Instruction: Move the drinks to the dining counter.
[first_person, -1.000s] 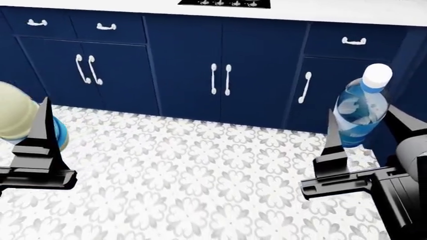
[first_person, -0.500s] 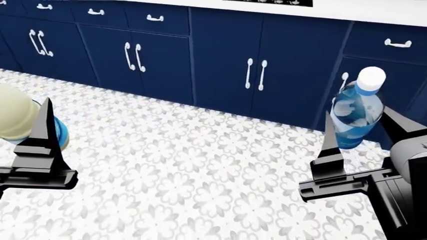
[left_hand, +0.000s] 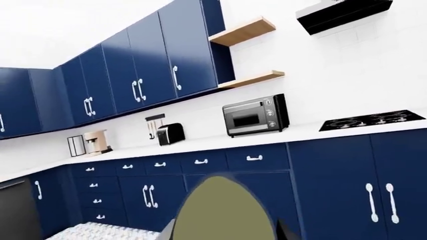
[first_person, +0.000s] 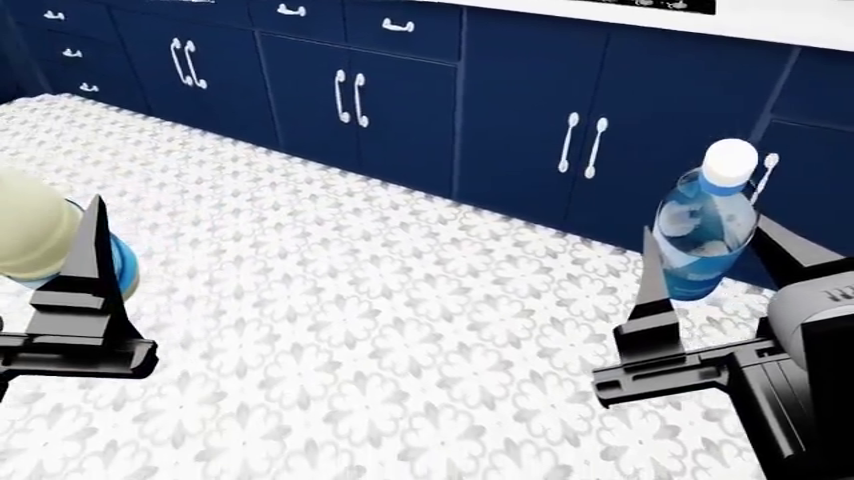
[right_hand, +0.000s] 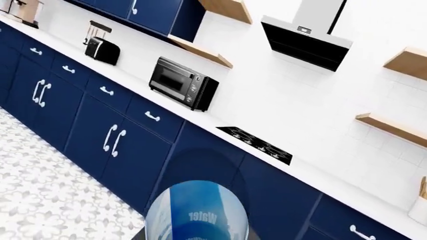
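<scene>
Two bottles were up in the air, one in each of the robot's hands. The left gripper (first_person: 60, 262) had its black jaws closed tight on the cream bottle (first_person: 30, 235), which sat at the left edge of the head view with a bit of its blue label showing. The right gripper (first_person: 714, 268) squeezed the water bottle (first_person: 703, 236) between its jaws, and that bottle stood almost straight up with its white cap (first_person: 730, 158) on top. Both bottles were held over the flowery floor (first_person: 360, 320), well apart from each other. Behind them ran a row of dark blue cabinets (first_person: 400, 100) with white handles.

From the right wrist, the water bottle (right_hand: 197, 212) looked round and blue, and the word "Water" showed on it. A black oven (right_hand: 181, 82) and a toaster (right_hand: 103, 49) sat on the white worktop (right_hand: 133, 80), with a black hob (right_hand: 257, 144) further along.
</scene>
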